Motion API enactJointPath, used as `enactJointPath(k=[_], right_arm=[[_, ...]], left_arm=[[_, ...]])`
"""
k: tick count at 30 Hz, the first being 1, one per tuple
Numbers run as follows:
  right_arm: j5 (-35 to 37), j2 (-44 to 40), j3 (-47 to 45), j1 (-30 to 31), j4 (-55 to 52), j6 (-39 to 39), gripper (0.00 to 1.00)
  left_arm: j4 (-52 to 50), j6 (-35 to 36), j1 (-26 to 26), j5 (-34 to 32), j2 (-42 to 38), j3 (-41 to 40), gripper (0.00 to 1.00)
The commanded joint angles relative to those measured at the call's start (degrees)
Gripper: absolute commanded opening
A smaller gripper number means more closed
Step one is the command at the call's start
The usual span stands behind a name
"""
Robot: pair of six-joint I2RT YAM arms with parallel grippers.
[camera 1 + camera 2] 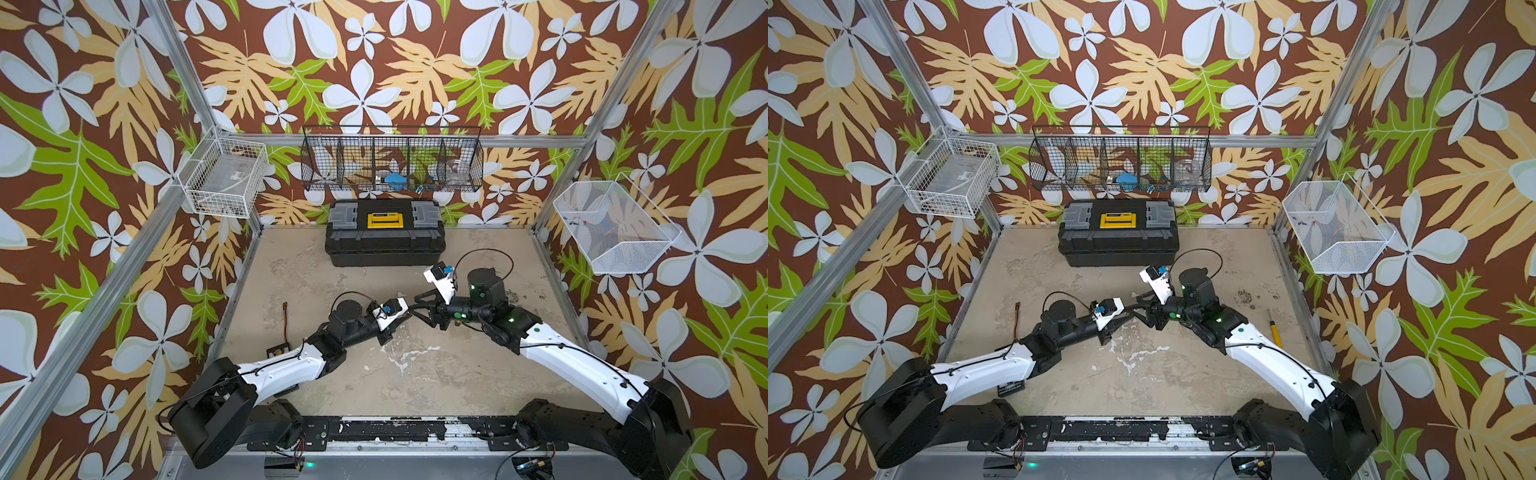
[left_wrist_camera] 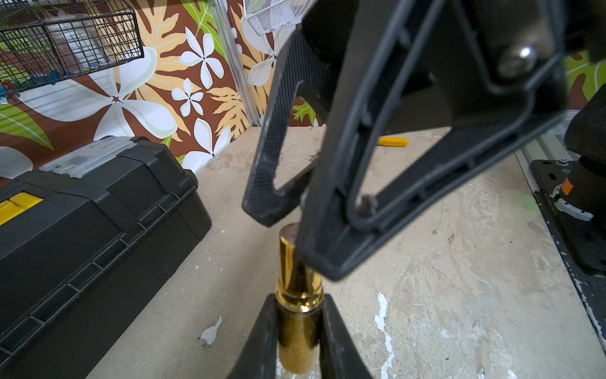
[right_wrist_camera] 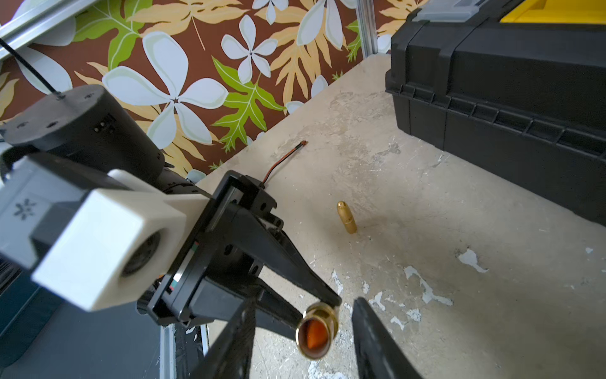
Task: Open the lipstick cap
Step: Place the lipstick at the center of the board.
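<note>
My left gripper (image 2: 299,299) is shut on the lower body of the gold lipstick (image 2: 296,282). The tube sticks out past the fingers. In the right wrist view its uncovered end (image 3: 316,331) faces the camera, with the orange-red stick showing inside. My right gripper (image 3: 303,302) is open, with a finger on each side of that end and a gap to both. A gold, bullet-shaped cap (image 3: 347,217) stands upright on the table, apart from the lipstick. In a top view the left gripper (image 1: 408,312) and the right gripper (image 1: 416,304) meet tip to tip at the table's middle.
A black toolbox (image 1: 384,235) with a yellow latch stands at the back. A yellow-handled tool (image 1: 1276,332) lies by the right wall. A small black module (image 1: 279,351) with a wire (image 1: 284,320) lies at the left. Wire baskets (image 1: 392,160) hang on the walls.
</note>
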Motion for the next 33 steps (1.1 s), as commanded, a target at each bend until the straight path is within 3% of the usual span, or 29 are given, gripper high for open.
enactJointPath(k=[1,18,33], right_arm=[[-0.73,0.59,0.53,0.23,-0.65,-1.18,0.49],[2.68,1.83,1.08,0.85,-2.47,-3.35,0.31],[2.34,1.91,0.95,0.94,-1.74,-3.04,0.26]], left_arm=[[1.10,-0.25,-0.01,0.64,-0.17,0.15,0.17],[0.30,0.37,-0.01,1.20,0.16,0.86,0.17],[-0.31,0.06,-0.01,2.97,0.46,0.96,0.18]])
